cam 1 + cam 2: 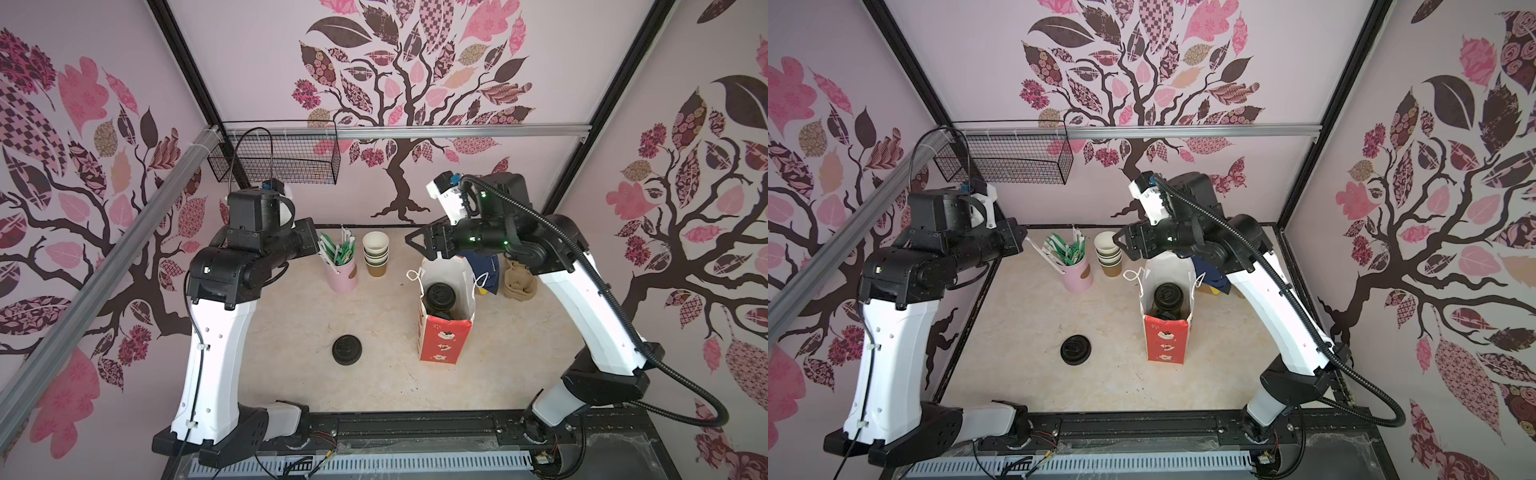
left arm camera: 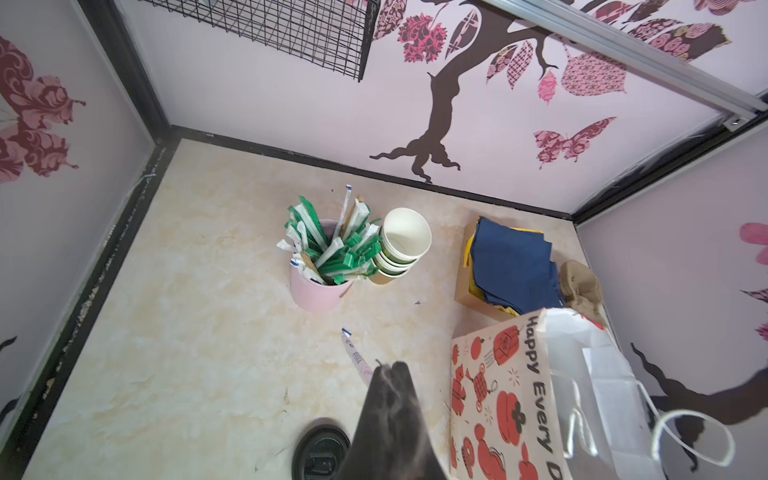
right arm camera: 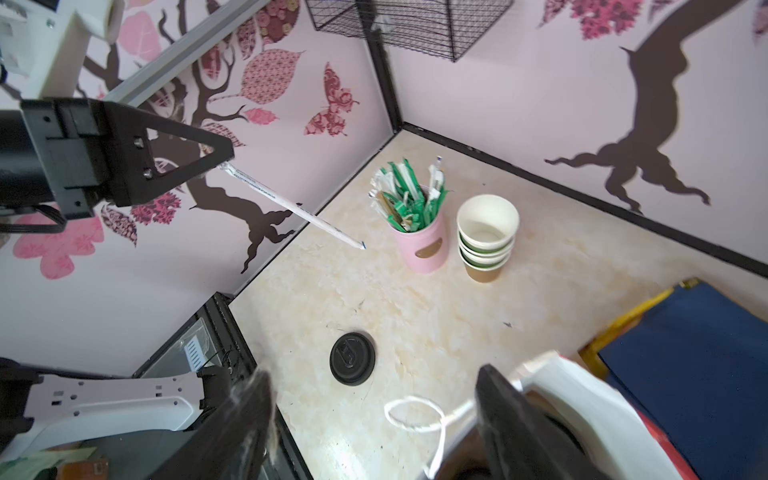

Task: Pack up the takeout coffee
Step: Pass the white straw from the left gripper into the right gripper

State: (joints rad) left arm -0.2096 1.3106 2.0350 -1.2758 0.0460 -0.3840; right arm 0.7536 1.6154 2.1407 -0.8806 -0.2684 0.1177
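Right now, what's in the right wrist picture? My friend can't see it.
The left arm's fingers pinch a white wrapped straw in the air above a beige table. Beyond it stand a pink cup of straws and stacked paper cups; a black lid stack sits nearer.

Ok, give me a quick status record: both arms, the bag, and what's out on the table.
left gripper: jaws shut on a wrapped straw, held in the air near the pink straw cup
right gripper: jaws open, empty, raised over the bag's far rim
paper bag: upright, mouth open
in bag: takeout coffee, black lid up; a second lid seems to sit beside it
on table: lid stack, empty cup stack
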